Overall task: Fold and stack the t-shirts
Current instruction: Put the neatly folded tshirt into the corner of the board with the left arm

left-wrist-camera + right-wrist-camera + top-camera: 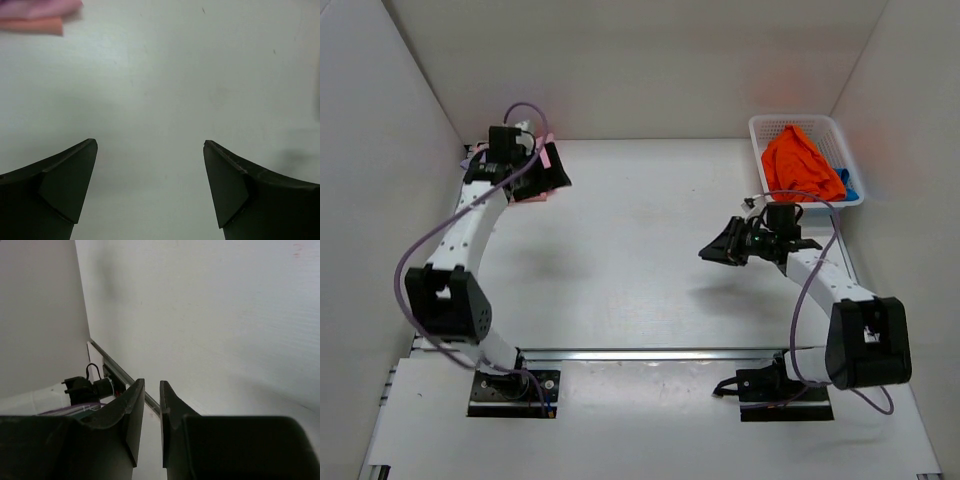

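The left gripper [150, 185] is hanging spread and empty beside the folded pink shirt [542, 172]. The right gripper [152, 422] is hovering nearly pressed together, holding nothing. The orange shirt [800, 165] and blue shirt [848, 188] are waiting unfolded in the basket [760, 128], so roughly half remains.

Orange shirt [800, 160] and blue shirt [848, 184] in white basket [758, 135]

2 white arms [460, 240] with black joints, black jaws and looping purple cables [415, 250].
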Robot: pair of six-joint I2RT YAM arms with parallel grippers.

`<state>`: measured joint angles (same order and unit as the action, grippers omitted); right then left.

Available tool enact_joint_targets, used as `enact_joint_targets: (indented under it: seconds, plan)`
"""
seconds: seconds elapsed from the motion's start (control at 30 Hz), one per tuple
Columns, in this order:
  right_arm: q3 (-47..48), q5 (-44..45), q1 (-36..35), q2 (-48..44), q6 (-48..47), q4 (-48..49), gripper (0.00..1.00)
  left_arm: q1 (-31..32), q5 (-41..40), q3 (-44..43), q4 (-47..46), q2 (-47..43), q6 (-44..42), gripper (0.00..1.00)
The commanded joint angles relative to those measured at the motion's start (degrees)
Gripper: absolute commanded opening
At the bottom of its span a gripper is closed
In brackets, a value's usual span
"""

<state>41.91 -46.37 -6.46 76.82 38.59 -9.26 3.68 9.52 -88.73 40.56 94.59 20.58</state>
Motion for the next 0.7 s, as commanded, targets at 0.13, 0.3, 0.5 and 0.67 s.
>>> enact_joint_targets:
  seconds: [0.13, 0.3, 0.5, 0.67]
  plan:
    - [-4.64, 0.67, 4.09, -10.28, -4.31, -4.1, 0.16, 4.93, 5.23, 21.9, -4.6, -20.57, 1.21, 0.99]
    - [-7.89, 1.63, 2.07, -15.55, -2.82, -2.96, 0.16, 5.9, 3.93, 29.13, -3.82, -27.43, 1.39, 0.99]
    - [-11.49, 2.34, 0.31, -19.69, -0.71, -2.26, 0.16, 5.02, 4.37, 32.47, -4.08, -32.09, 1.04, 0.99]
    - [-12.56, 2.78, 0.57, -23.46, 0.08, -2.43, 0.17, 5.46, 4.81, 33.0, -3.65, -32.28, 1.39, 0.98]
